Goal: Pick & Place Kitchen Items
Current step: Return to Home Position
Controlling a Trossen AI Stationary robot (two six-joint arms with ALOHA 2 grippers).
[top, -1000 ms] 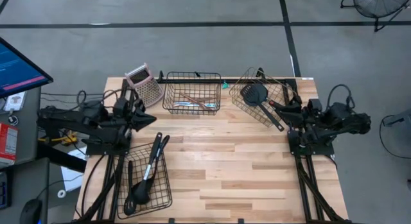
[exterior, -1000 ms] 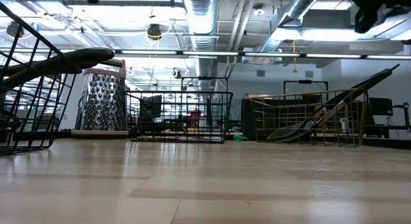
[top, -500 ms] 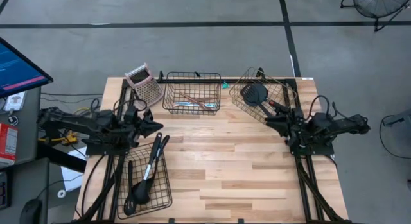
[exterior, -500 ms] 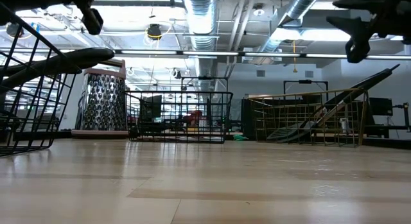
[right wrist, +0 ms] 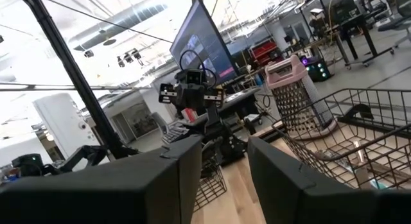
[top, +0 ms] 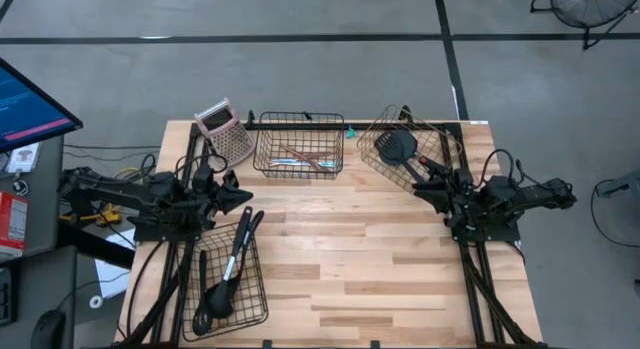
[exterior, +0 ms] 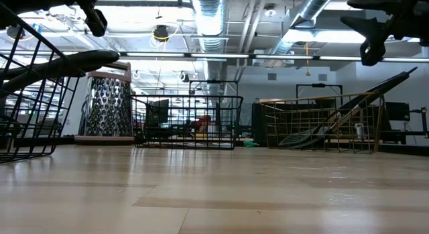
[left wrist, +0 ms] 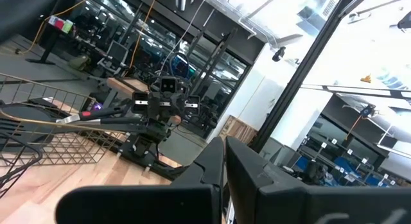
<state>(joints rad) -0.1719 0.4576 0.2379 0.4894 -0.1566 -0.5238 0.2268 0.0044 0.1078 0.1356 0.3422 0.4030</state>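
Black utensils lie in a black wire basket at the near left. A wooden-handled and a silvery utensil lie in the black basket at the far middle. A black spatula leans in the gold wire basket at the far right, its handle sticking out over the rim. My left gripper hovers shut by the near-left basket's far end. My right gripper hovers open and empty beside the spatula's handle.
A pink-topped metal grater stands at the far left corner. Bare wooden tabletop stretches across the middle and near right. A monitor and cables sit off the table's left side. In the low view both grippers hang high above the tabletop.
Both grippers have come down toward the table, dropping into the top of the low view, and have then kept still. No utensil or basket has moved.
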